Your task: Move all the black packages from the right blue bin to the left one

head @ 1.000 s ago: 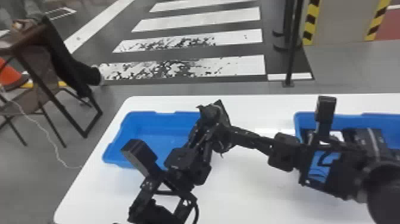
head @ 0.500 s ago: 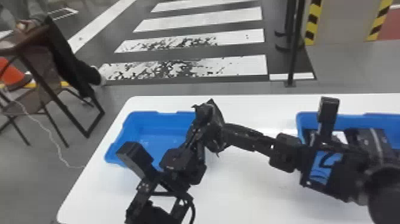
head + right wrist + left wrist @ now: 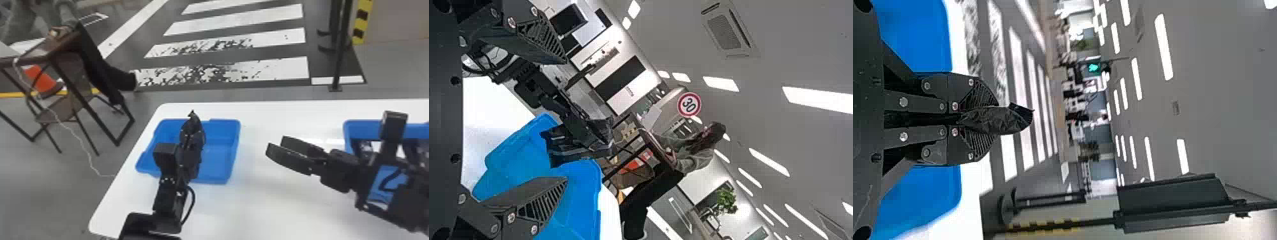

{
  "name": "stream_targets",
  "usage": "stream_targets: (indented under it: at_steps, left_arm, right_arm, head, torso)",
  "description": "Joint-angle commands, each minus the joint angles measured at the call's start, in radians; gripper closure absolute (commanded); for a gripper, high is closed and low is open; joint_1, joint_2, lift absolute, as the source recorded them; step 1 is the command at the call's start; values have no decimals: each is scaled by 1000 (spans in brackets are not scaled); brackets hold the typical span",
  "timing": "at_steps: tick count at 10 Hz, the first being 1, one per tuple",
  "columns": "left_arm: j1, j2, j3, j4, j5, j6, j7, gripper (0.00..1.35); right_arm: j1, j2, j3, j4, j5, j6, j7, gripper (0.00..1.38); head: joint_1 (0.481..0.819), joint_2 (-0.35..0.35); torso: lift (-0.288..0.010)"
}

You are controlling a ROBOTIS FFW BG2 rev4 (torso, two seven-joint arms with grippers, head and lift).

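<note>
Your right gripper, fingers spread, juts over the white table between the bins, its arm blocking part of the right bin. Your left gripper, clenched on a black package, is above the left bin; the package's visible long axis runs away from you, free end toward the table's far edge.

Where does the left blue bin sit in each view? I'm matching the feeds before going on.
Head view: left blue bin, left of centre, partly behind the left gripper.
Left wrist view: bin along the left side, showing above and below the gripper.
Right wrist view: bin at lower left, partly behind the right gripper.
Shared landmark: white table around the bin.
</note>
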Motion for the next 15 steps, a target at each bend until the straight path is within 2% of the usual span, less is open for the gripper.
stream_targets:
  at_steps: [1, 2, 3, 4, 5, 6, 7, 8, 10, 12, 13, 15]
  left_arm:
    - [-63, 7, 29, 114, -112, -82, 32, 851]
    - [-48, 7, 39, 114, -81, -126, 30, 234]
    - [-21, 4, 27, 111, -9, -207, 19, 16]
    - [23, -10, 21, 77, 79, -279, -22, 142]
    - [87, -18, 1, -21, 123, -244, -37, 188]
    - [153, -13, -33, -115, 189, -193, -48, 190]
    - [212, -12, -49, -191, 255, -148, -70, 194]
    - [273, -10, -67, -269, 300, -107, -85, 194]
    - [340, 2, -105, -377, 372, -43, -113, 194]
    - [345, 7, -115, -394, 386, -23, -131, 194]
    - [342, 8, -119, -394, 386, -4, -136, 194]
    - [335, 13, -129, -394, 384, 28, -142, 196]
  right_arm:
    - [7, -1, -11, -2, 8, 0, 1, 165]
    - [17, -1, -43, -7, 44, 0, 0, 156]
    - [39, 0, -92, -27, 102, -7, -31, 153]
    - [98, 9, -196, -113, 240, 10, -103, 153]
    - [125, 20, -274, -154, 329, 54, -151, 157]
    - [137, 26, -320, -177, 375, 88, -205, 159]
    - [162, 43, -368, -228, 459, 128, -278, 160]
    - [172, 60, -408, -245, 527, 160, -320, 160]
    - [221, 69, -426, -294, 567, 226, -422, 162]
    - [191, 78, -428, -272, 593, 341, -482, 162]
    - [135, 80, -424, -204, 601, 385, -471, 156]
    - [93, 82, -398, -162, 621, 412, -465, 156]
  head:
    - [695, 350]
    - [695, 350]
    - [695, 350]
    - [695, 350]
    - [695, 350]
    - [695, 297]
    - [695, 240]
    - [695, 215]
    - [695, 111]
    - [695, 42]
    - [695, 28]
    - [695, 12]
  torso:
    - [-140]
    - [-140]
    - [-140]
    - [-140]
    - [-140]
    - [-140]
    - [-140]
    - [-140]
    - [-140]
    - [-140]
    - [-140]
    - [-140]
